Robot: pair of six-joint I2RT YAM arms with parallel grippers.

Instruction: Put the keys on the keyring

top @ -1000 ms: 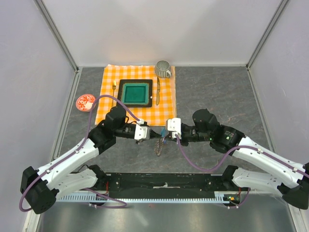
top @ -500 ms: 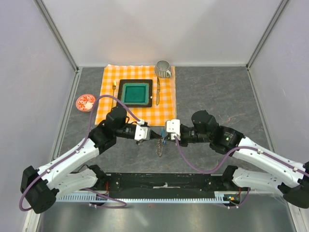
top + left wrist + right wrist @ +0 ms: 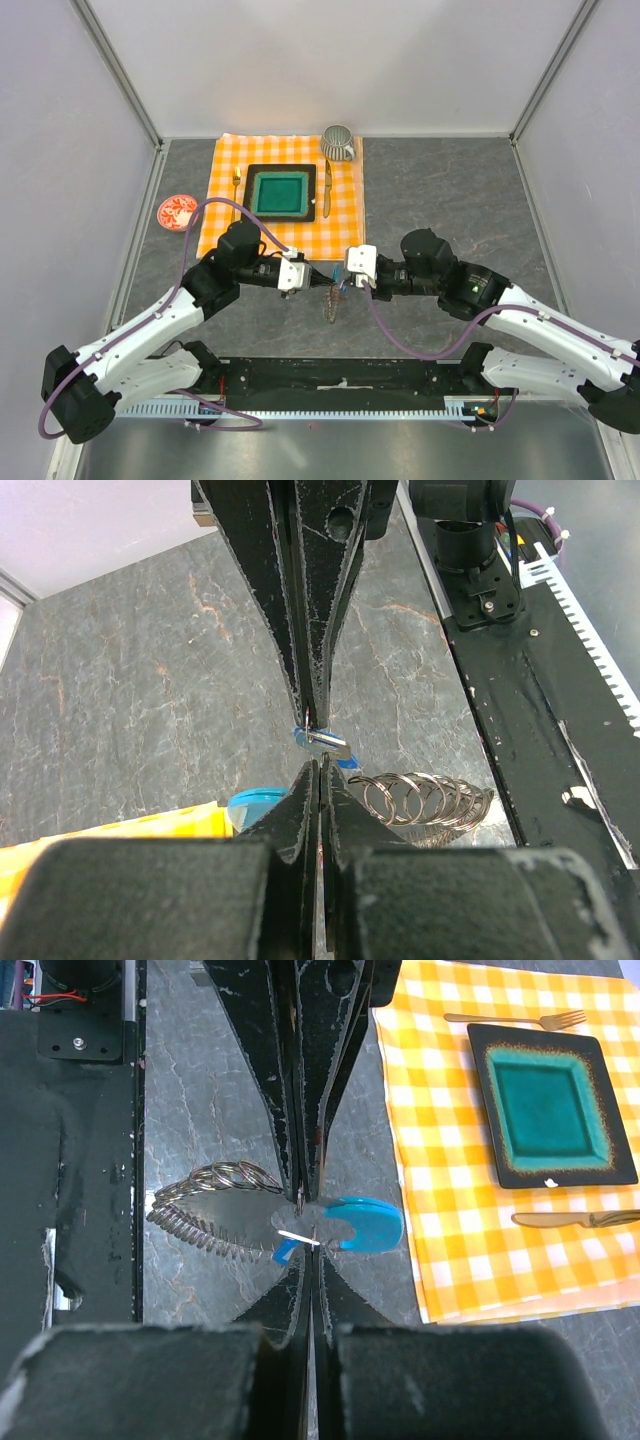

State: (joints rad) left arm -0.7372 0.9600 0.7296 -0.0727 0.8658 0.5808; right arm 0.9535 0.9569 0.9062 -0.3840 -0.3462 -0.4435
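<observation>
Both grippers meet tip to tip over the grey tabletop, just in front of the checked cloth. My left gripper [image 3: 316,282] [image 3: 320,767] is shut; whether it pinches anything is unclear. My right gripper [image 3: 341,284] [image 3: 313,1250] is shut on a thin metal key [image 3: 296,1236] [image 3: 331,742] with a blue bit. A curved bright-blue tag [image 3: 365,1222] [image 3: 256,802] hangs beside the tips. The keyring [image 3: 205,1182] [image 3: 425,796] [image 3: 328,306], a floppy loop of silvery coils, hangs in the air right under and beside the tips, towards the arm bases.
Behind the grippers lies an orange checked cloth [image 3: 225,200] with a green square plate [image 3: 277,192], a gold fork [image 3: 236,185] and a gold knife [image 3: 326,195]. A grey cup [image 3: 338,143] stands at its far corner, a red dish [image 3: 177,211] to its left. A black rail [image 3: 345,375] runs along the near edge.
Hardly anything: the right wrist has shifted slightly sideways. Both grippers stay shut, tip to tip above the keyring.
</observation>
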